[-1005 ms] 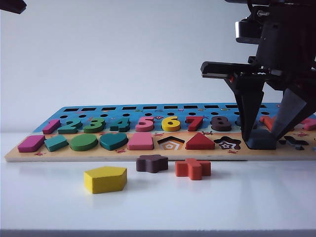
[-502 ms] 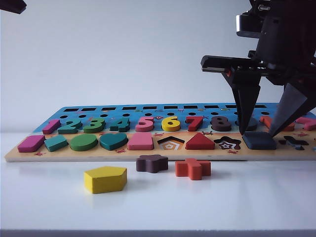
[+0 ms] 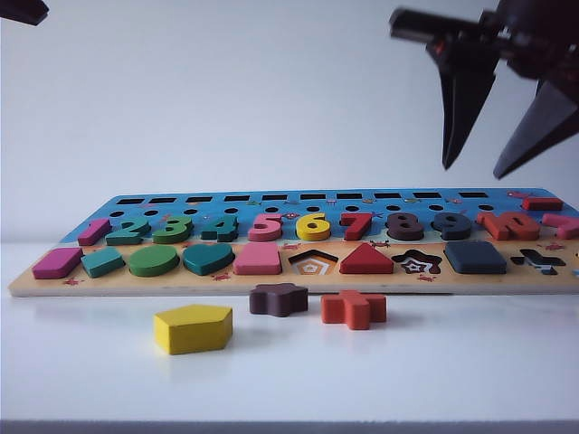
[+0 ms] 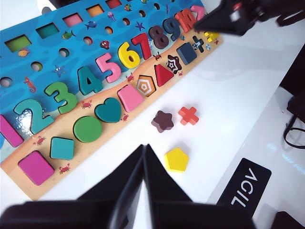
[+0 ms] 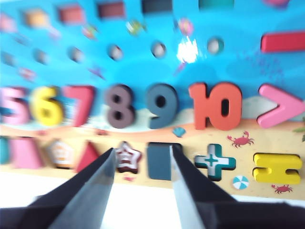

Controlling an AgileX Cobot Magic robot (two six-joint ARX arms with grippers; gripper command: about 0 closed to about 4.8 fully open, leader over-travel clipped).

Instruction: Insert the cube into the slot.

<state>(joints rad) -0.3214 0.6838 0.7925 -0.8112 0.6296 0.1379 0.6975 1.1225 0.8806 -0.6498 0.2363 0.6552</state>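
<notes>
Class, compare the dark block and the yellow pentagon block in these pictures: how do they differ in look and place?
The dark block is a navy-grey rounded rectangle; the yellow pentagon block is five-sided and bright. The dark block sits in its recess on the puzzle board; the yellow pentagon block lies loose on the white table in front of the board. Both are flat and matte, and no gripper touches either.

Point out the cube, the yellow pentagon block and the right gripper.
cube (image 3: 475, 257): exterior view, middle of its dark top face, seated in the board.
yellow pentagon block (image 3: 193, 327): exterior view, centre of the block on the table.
right gripper (image 3: 496, 140): exterior view, gap between its open fingertips, above the board.
</notes>
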